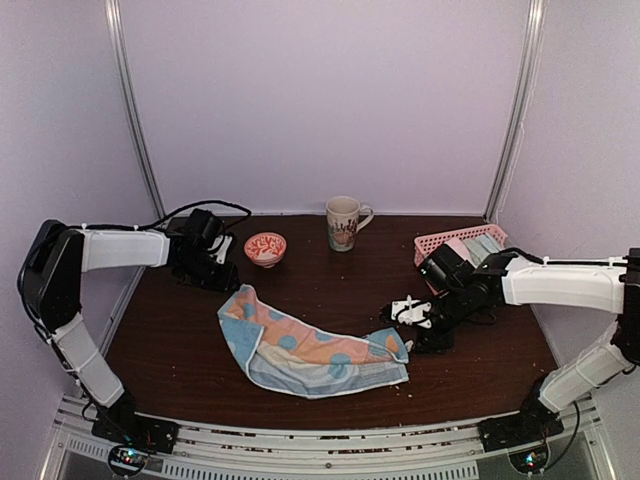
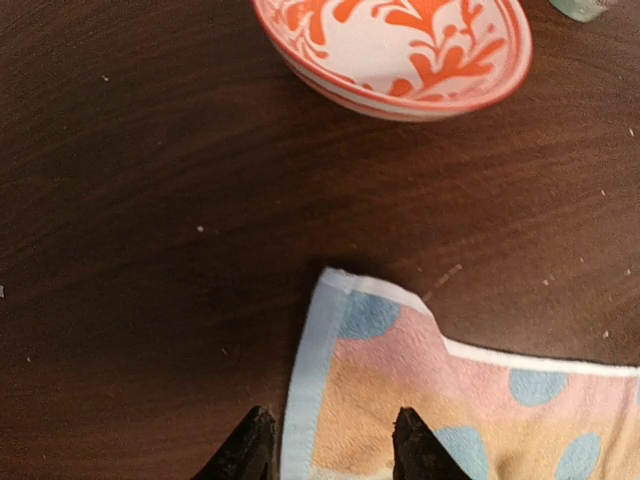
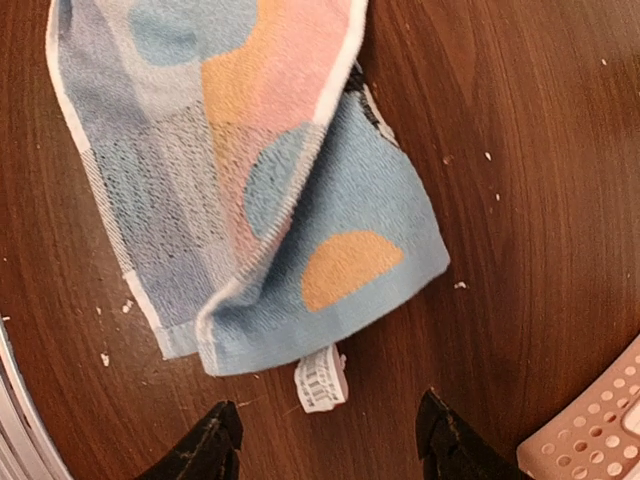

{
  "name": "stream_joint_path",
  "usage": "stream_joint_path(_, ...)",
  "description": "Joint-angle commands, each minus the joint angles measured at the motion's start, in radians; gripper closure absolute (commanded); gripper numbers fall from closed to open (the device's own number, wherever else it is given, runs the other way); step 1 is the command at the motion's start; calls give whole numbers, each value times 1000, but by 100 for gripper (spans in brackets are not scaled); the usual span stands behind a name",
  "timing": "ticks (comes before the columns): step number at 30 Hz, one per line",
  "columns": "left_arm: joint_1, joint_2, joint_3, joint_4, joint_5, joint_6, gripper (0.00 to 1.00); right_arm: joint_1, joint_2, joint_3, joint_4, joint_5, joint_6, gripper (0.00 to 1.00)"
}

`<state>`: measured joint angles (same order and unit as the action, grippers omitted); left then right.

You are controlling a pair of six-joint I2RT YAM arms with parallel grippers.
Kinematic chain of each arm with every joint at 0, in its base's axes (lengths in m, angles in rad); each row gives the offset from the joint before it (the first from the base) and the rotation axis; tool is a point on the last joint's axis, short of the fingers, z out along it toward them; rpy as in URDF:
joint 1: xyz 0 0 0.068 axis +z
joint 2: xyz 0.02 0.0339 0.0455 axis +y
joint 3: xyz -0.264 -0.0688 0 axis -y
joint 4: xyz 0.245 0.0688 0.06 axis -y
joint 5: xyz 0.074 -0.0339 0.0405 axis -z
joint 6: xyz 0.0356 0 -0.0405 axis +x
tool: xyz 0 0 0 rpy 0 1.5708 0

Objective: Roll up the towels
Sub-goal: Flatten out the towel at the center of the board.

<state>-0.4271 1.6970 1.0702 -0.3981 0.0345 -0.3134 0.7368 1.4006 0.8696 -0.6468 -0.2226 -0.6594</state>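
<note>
**Dark wooden table [image 1: 160, 340], four things on it**

Scattered with pale specks [image 3: 460, 285]. Across the near middle, lying loosely folded and rumpled: a blue towel [image 1: 310, 350] with pink and orange patches. Toward the back, standing upright and apart: a red-patterned bowl [image 1: 265, 247], a mug [image 1: 343, 222] to its right. At the right rear: a pink basket [image 1: 432, 241].

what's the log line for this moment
towel: unrolled on table | left claw: open over its corner | right claw: open by other end
</note>
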Motion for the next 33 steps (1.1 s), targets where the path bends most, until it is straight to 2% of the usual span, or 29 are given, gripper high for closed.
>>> stream_joint_path(1, 21, 46, 23, 137, 8, -33, 58, 61, -1, -15, 41, 5, -40, 38)
stream_joint_path(11, 40, 190, 113, 176, 34, -20, 58, 112, 98, -30, 127, 72, -44, 39)
stream_joint_path(15, 43, 233, 131, 176, 39, -6, 61, 122, 120, -29, 188, 175, -14, 46)
stream_joint_path(19, 43, 248, 120, 195, 67, 2, 64, 122, 125, -20, 203, 189, -2, 56)
stream_joint_path(25, 43, 264, 120, 194, 92, -4, 78, 123, 150, 2, 207, 184, 13, 77)
stream_joint_path(29, 43, 240, 112, 202, 88, -8, 98, 121, 155, 24, 200, 204, 30, 89)
stream_joint_path(33, 43, 170, 81, 233, 57, -8, 100, 86, 153, 79, 175, 225, 41, 95)
